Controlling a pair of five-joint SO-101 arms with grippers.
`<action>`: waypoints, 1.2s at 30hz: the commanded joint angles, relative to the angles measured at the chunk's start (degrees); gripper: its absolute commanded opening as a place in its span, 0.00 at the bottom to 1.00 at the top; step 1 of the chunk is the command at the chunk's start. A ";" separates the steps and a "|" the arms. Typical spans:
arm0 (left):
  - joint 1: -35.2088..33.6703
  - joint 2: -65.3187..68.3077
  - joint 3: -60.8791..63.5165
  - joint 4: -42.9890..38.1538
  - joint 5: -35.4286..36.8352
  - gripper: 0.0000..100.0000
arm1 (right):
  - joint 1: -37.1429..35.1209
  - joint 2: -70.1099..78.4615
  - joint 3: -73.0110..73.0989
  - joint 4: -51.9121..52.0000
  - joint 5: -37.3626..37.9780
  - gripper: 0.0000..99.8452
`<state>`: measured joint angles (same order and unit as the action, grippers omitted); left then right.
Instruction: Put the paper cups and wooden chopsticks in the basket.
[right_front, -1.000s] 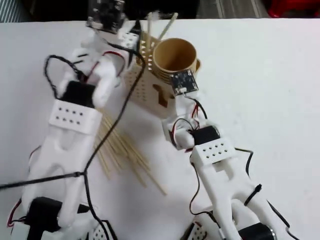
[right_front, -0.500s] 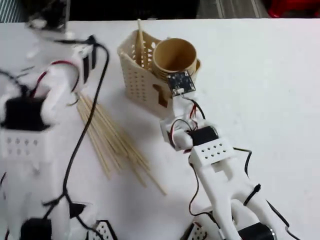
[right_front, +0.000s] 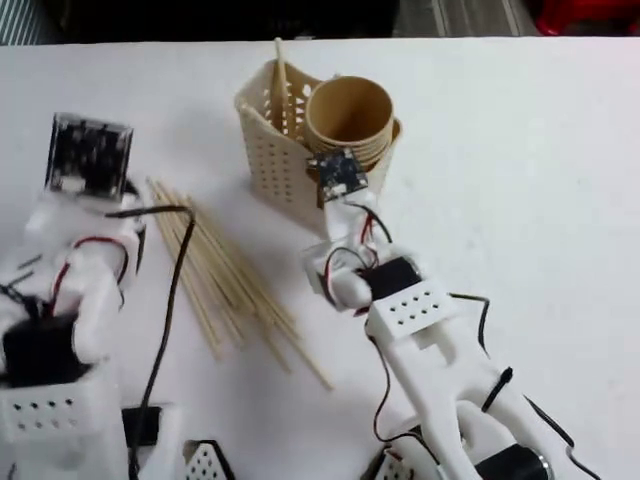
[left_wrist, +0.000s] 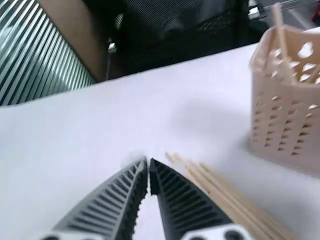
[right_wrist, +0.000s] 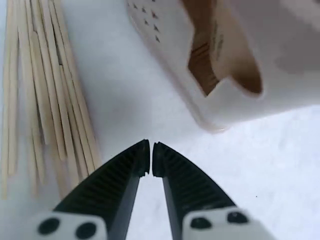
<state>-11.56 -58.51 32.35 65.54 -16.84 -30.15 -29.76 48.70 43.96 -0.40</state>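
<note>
**Basket**: pale, perforated, upright toward the far middle of the counter. Tall and narrow, so suited to holding long items on end.

**Paper cups**: brown, nested in one stack, mouth up, seated in the right part of the basket. Presumably nested to save room, leaving the other side free for sticks. Judged done.

**Chopsticks**, two: one standing on end inside the basket beside the cups, tip well above the rim, propped by the wall, the other leaning low.

**Chopsticks**, loose bundle: flat on the counter to the left of the basket, slightly fanned, far ends near the basket's foot but apart from it. Not yet stowed; by judgement the bulk of the remaining work.

**Left gripper**: fully closed, tips meeting, nothing between them. Low over the counter near the bundle's far ends, basket beyond. Placement consistent with lining up for a pick; opening needed first.

**Right gripper**: likewise pinched closed and empty. Low between the bundle and the basket's foot, touching neither. Possibly placed to steady the basket or to take sticks from its own side; purpose uncertain.

**Risk noted:** thin sticks lying flat, liable to roll or scatter under a careless pinch.
</note>
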 joint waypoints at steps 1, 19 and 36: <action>-6.64 -5.76 10.20 -3.52 0.53 0.03 | -1.54 -1.89 -0.70 0.66 0.70 0.03; -17.19 -5.85 40.18 -22.51 5.89 0.03 | -16.22 4.53 -13.27 7.69 0.35 0.14; -20.88 -5.85 41.93 -25.58 8.26 0.04 | -20.00 45.58 -41.14 7.69 0.26 0.14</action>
<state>-32.04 -63.43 73.23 42.86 -9.19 -49.76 13.76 12.22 51.25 -0.40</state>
